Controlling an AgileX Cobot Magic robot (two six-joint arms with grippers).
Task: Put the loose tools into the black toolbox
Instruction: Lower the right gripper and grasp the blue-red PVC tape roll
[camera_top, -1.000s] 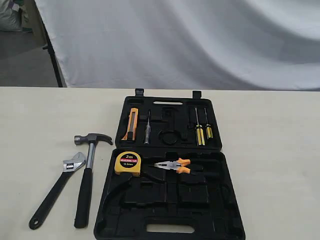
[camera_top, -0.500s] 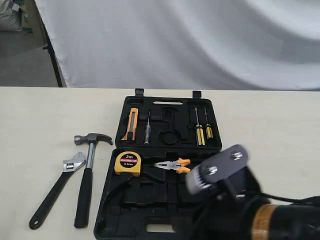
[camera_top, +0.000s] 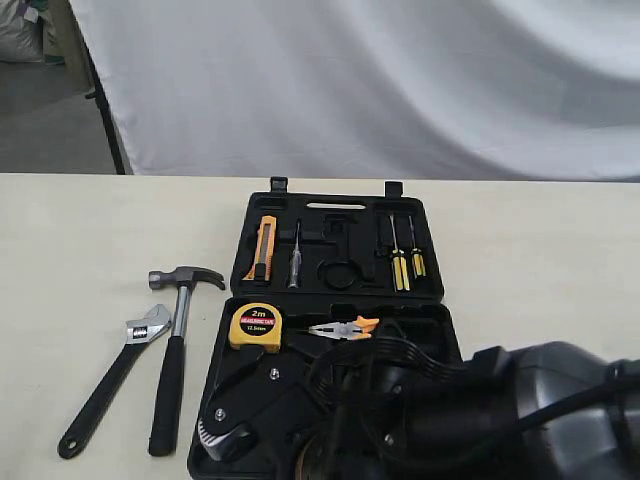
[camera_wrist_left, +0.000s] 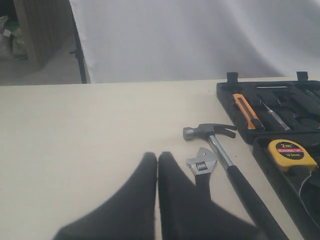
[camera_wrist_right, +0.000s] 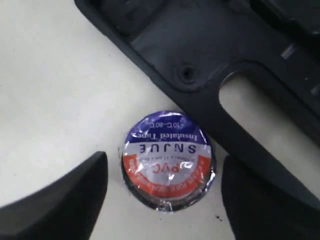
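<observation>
The black toolbox (camera_top: 340, 205) lies open on the table. Left of it lie the claw hammer (camera_top: 172, 360) and the adjustable wrench (camera_top: 110, 385). In the left wrist view the hammer (camera_wrist_left: 225, 160) and wrench (camera_wrist_left: 202, 164) lie just beside my left gripper (camera_wrist_left: 157, 156), which is shut and holds nothing. In the right wrist view the small tape roll (camera_wrist_right: 168, 159), with a blue, white and red label, lies flat on the table next to the toolbox's (camera_wrist_right: 210, 60) handle-slot edge. My right gripper (camera_wrist_right: 165, 175) stands open, one finger on each side of the roll, apart from it.
The yellow tape measure (camera_top: 254, 327) and orange-handled pliers (camera_top: 345, 328) sit in the near half of the case. A knife (camera_top: 263, 247) and screwdrivers (camera_top: 398, 262) sit in the far half. The right arm's dark body (camera_top: 450, 420) covers the case's near right part.
The right arm has come into the exterior view from the lower right and moved left and down over the near half of the case. The hammer and wrench have not moved.
</observation>
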